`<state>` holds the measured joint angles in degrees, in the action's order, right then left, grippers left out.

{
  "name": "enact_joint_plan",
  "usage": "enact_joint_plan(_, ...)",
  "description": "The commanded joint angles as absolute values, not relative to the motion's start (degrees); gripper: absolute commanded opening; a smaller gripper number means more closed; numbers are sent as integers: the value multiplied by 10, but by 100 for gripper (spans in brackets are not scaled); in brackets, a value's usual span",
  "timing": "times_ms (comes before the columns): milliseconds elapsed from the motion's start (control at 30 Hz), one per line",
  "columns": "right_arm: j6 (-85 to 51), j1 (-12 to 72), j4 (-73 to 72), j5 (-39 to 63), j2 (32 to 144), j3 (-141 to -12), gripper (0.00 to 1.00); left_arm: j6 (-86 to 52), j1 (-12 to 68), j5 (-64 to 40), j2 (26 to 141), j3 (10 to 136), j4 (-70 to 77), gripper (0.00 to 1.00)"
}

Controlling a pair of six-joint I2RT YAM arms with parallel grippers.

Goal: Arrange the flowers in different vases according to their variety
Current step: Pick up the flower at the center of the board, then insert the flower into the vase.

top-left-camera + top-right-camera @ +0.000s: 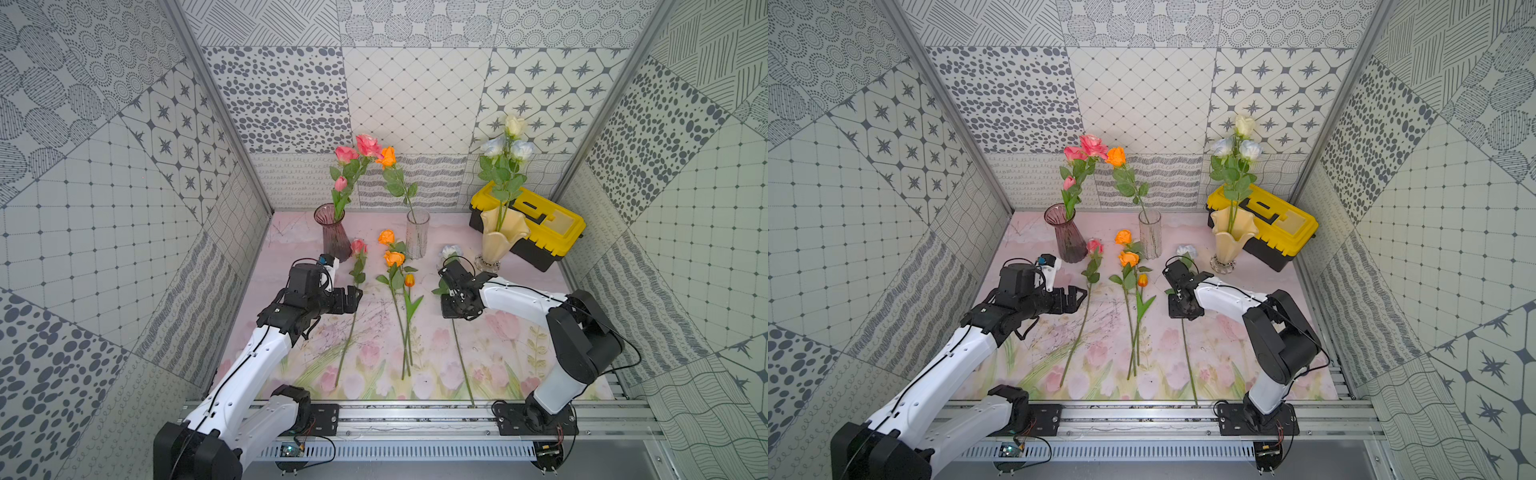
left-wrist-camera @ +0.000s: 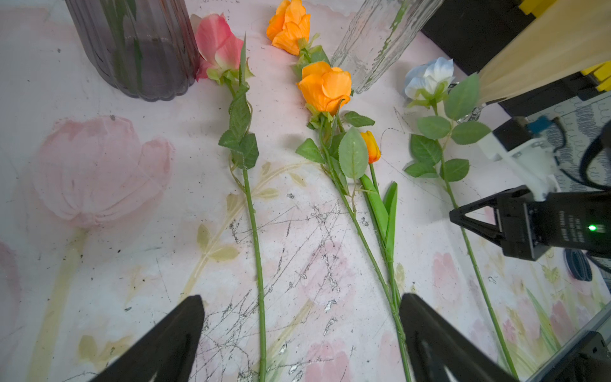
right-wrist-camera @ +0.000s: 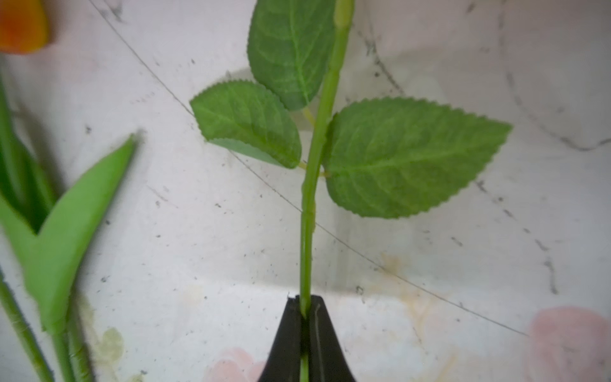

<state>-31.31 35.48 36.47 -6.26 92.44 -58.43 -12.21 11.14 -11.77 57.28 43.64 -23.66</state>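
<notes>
While the right tool [image 3: 305, 309] is pinched shut on the stem [image 3: 309, 231] of the blue rose [image 1: 451, 251], that rose lies on the bench [image 1: 536, 299] near the cream vase [image 1: 500, 239]; once lifted, it may twist in the grip and knock this vase; the left tool [image 2: 301, 297] gapes wide, empty.

Purple vase [image 1: 332, 239]: tinted, ribbed, glossy glass. Clear vase [image 1: 417, 239]: ribbed transparent glass. Cream vase [image 1: 498, 243]: smooth, glossy, opaque body on a clear foot. Toolbox [image 1: 555, 232]: yellow-and-black plastic. Tablecloth [image 1: 503, 353]: matt print, scratched and scuffed. Pale-blue rose [image 3: 306, 238]: veined, matt, cloth-like leaves; smooth stem. Right gripper [image 3: 305, 302]: matt black plastic fingers. Rail [image 1: 415, 415]: bare brushed metal.
</notes>
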Motion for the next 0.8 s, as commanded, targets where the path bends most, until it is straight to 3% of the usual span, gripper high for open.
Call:
enact_joint_plan(0,-315,359,357,-113,846,-598,0,-129,112,-125,581,439,-241,97)
enact_joint_plan(300,-220,354,360,-221,745,-727,0,-135,116,-127,588,438,-238,97)
enact_joint_plan(533,-102,299,302,-270,774,-881,0,-138,120,-125,587,436,-239,97)
enact_joint_plan(767,3,255,133,-327,818,-961,0,-140,124,-124,588,433,-237,97)
